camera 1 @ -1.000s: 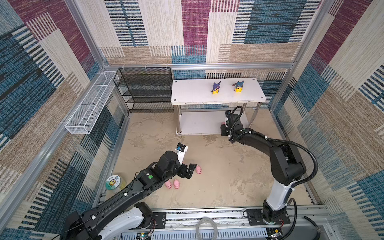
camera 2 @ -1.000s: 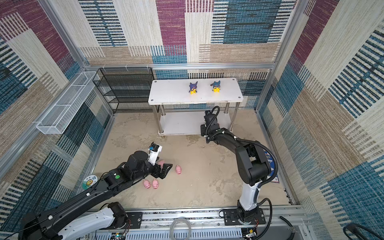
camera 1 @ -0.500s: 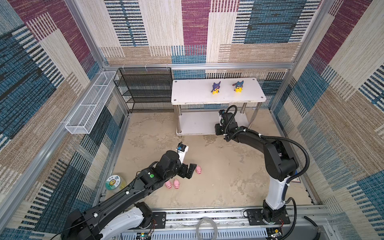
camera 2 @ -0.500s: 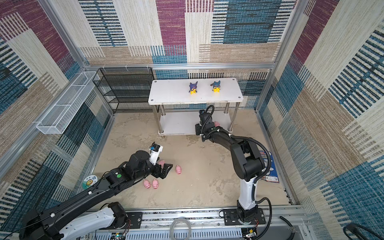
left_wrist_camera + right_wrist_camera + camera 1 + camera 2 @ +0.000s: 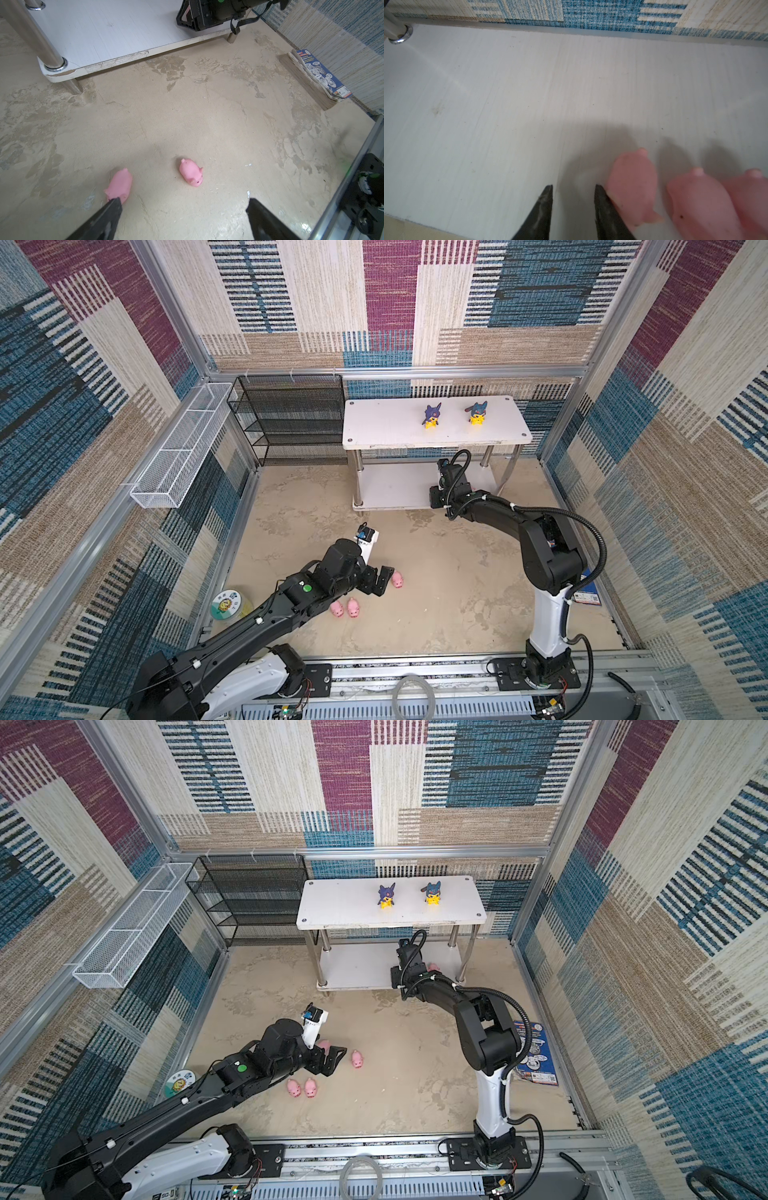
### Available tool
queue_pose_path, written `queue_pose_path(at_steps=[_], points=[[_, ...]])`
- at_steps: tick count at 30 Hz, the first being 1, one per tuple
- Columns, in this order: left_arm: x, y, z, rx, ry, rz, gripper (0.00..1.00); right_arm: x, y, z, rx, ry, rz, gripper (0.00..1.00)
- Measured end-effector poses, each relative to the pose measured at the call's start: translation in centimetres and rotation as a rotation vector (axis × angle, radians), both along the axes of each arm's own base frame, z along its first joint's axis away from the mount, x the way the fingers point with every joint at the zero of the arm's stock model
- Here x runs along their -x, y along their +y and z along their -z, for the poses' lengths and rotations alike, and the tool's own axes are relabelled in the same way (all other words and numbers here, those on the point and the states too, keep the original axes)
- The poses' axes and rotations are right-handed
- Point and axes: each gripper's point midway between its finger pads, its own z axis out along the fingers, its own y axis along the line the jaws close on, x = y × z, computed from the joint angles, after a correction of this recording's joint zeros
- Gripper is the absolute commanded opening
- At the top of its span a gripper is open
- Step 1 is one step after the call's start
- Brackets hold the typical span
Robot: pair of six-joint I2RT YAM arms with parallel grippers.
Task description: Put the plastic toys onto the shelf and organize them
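The white shelf (image 5: 386,423) stands at the back with two yellow hooded figurines (image 5: 432,416) (image 5: 477,413) on its top tier. My right gripper (image 5: 573,187) is low over the lower tier (image 5: 508,104), its jaws a little apart with nothing between them. Three pink pigs (image 5: 633,182) (image 5: 702,203) (image 5: 753,197) stand in a row beside it, the nearest against one finger's outer side. My left gripper (image 5: 184,200) hangs wide open above the floor. One pig (image 5: 191,172) lies ahead of it and another (image 5: 119,185) by one fingertip. Two more pigs (image 5: 336,608) (image 5: 353,607) lie beside the left arm.
A black mesh rack (image 5: 291,418) stands left of the shelf, and a white wire basket (image 5: 178,448) hangs on the left wall. A green-lidded jar (image 5: 226,605) sits by the left arm. A booklet (image 5: 536,1052) leans on the right wall.
My right gripper has slid left along the lower tier and its jaws have narrowed. The left arm has stayed put, still open.
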Motion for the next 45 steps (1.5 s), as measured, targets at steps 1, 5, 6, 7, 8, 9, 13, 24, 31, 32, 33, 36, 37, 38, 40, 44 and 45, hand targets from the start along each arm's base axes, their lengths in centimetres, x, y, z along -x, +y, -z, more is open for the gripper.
queue_pose_path(at_steps=[1,5,6,7,8,9,13,24,31,32,33,36,37,38,40,44,45], points=[[0.0,0.0,0.0,-0.001,0.001,0.0,1.0,0.0,-0.1,0.1,0.003,0.0,0.003,0.37],[0.0,0.0,0.1,-0.002,0.003,0.0,1.0,0.2,-0.4,0.5,0.01,0.01,0.004,0.39],[0.0,0.0,0.1,-0.002,0.002,0.0,1.0,0.3,-0.4,0.4,0.01,0.01,0.004,0.39],[0.0,0.0,0.0,-0.001,0.002,0.0,1.0,0.3,-0.4,0.3,0.01,0.009,0.004,0.4],[0.0,0.0,0.0,-0.001,0.001,0.0,1.0,0.4,-0.4,0.1,0.008,0.007,0.003,0.41],[0.0,0.0,0.0,-0.001,0.001,0.0,1.0,0.4,-0.5,-0.1,0.006,0.002,0.003,0.43],[0.1,0.1,-0.3,0.004,-0.003,0.0,1.0,1.0,-0.2,-1.6,-0.018,-0.015,-0.019,0.48],[1.1,1.0,-0.3,0.044,-0.003,-0.021,1.0,7.4,2.6,-1.2,-0.058,0.036,-0.121,0.6],[2.3,2.0,0.8,0.081,0.023,-0.048,1.0,14.9,6.5,-1.7,-0.09,0.055,-0.225,0.67],[2.5,2.1,1.0,0.086,0.028,-0.052,1.0,16.2,7.2,-1.9,-0.096,0.054,-0.242,0.67],[2.7,2.2,1.2,0.094,0.034,-0.055,1.0,17.0,7.7,-2.0,-0.099,0.053,-0.253,0.67],[3.4,2.7,1.8,0.118,0.053,-0.071,1.0,19.9,8.5,-2.0,-0.116,0.061,-0.276,0.68],[3.6,2.8,1.9,0.125,0.056,-0.073,1.0,20.8,8.8,-2.1,-0.118,0.06,-0.283,0.68],[3.8,2.9,2.1,0.133,0.064,-0.073,1.0,21.6,9.0,-2.0,-0.122,0.062,-0.286,0.68],[4.3,3.1,2.3,0.145,0.075,-0.076,1.0,23.2,9.5,-1.9,-0.131,0.067,-0.298,0.68],[4.9,3.6,2.6,0.164,0.089,-0.092,1.0,25.8,10.1,-0.9,-0.143,0.091,-0.312,0.69],[5.0,3.7,2.6,0.171,0.094,-0.098,1.0,26.5,10.3,-0.5,-0.143,0.1,-0.315,0.69]])
